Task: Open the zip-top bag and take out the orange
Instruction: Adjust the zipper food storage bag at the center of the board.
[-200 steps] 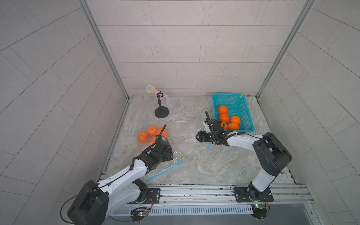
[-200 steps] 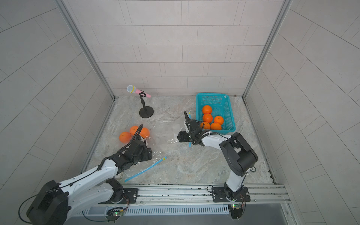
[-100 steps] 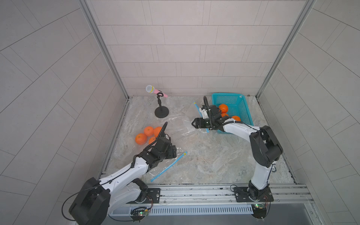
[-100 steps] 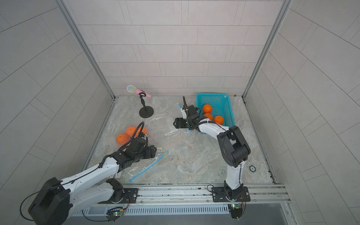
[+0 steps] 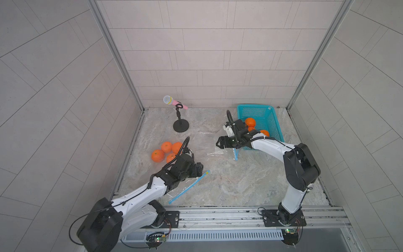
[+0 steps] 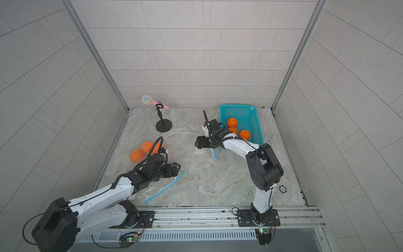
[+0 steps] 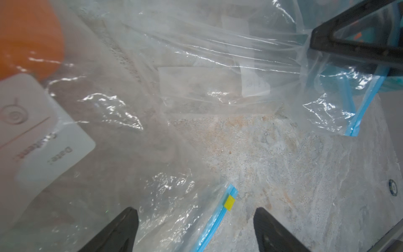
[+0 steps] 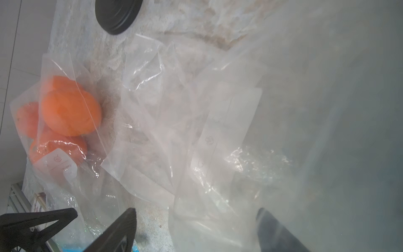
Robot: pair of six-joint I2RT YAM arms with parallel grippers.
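A clear zip-top bag [image 7: 135, 135] lies at the left of the floor, with several oranges [image 5: 166, 147] bunched at its closed end. Its blue zip strip [image 5: 187, 186] carries a yellow slider [image 7: 229, 203]. My left gripper [image 5: 200, 171] stands open just above that strip, the slider between its fingertips [image 7: 128, 227] in the left wrist view. A second clear bag [image 8: 196, 122] lies further right, its blue zip [image 5: 235, 153] hanging near the basket. My right gripper [image 5: 218, 144] is open over it, with film draped over one finger [image 8: 274, 231].
A teal basket [image 5: 275, 124] at the back right holds loose oranges [image 6: 232, 122], right beside the right arm. A pink microphone on a black stand [image 5: 181, 126] stands at the back. A small round disc [image 6: 282, 189] lies near the right wall.
My right gripper rose and swung left and back from the basket's front, pulling the second bag's film with it. The left gripper crept right along the blue zip and opened slightly.
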